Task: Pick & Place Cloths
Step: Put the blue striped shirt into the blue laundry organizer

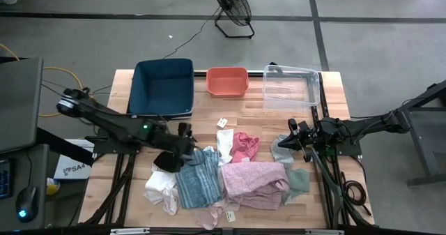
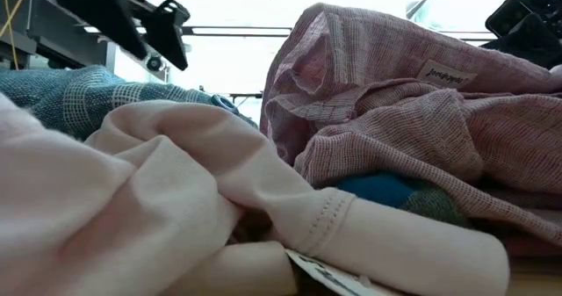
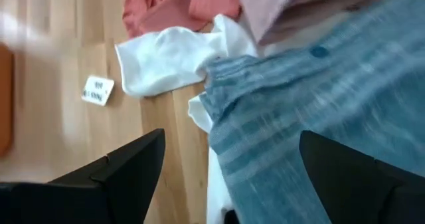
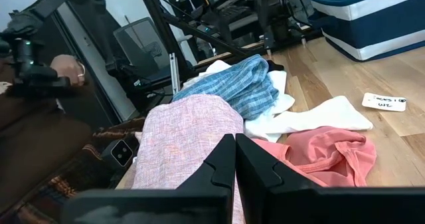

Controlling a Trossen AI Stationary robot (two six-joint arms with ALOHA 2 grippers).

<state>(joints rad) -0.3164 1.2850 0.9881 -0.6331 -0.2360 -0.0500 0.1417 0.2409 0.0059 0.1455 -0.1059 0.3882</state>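
Note:
The cloths lie in a heap at the table's near middle: a teal-blue striped one (image 1: 197, 180) (image 3: 319, 111), a pink checked one (image 1: 255, 183) (image 4: 186, 137), a white one (image 1: 224, 143) (image 3: 169, 58), a coral one (image 1: 245, 146) (image 4: 325, 154), a black one (image 1: 166, 160), pale pink ones (image 1: 160, 190) (image 2: 176, 191) and grey-green ones (image 1: 284, 150). My left gripper (image 1: 189, 143) (image 3: 229, 164) hangs open above the striped cloth's far left edge, with nothing between its fingers. My right gripper (image 1: 294, 134) (image 4: 236, 159) waits shut at the heap's right side, pointing level toward it.
Along the far edge stand a blue bin (image 1: 162, 88), an orange bin (image 1: 227, 81) and a clear bin (image 1: 291, 85). A small paper tag (image 1: 222, 123) (image 3: 98, 90) lies on the bare wood (image 1: 209, 116) between bins and heap. A person's hand (image 4: 66, 68) shows beyond the table.

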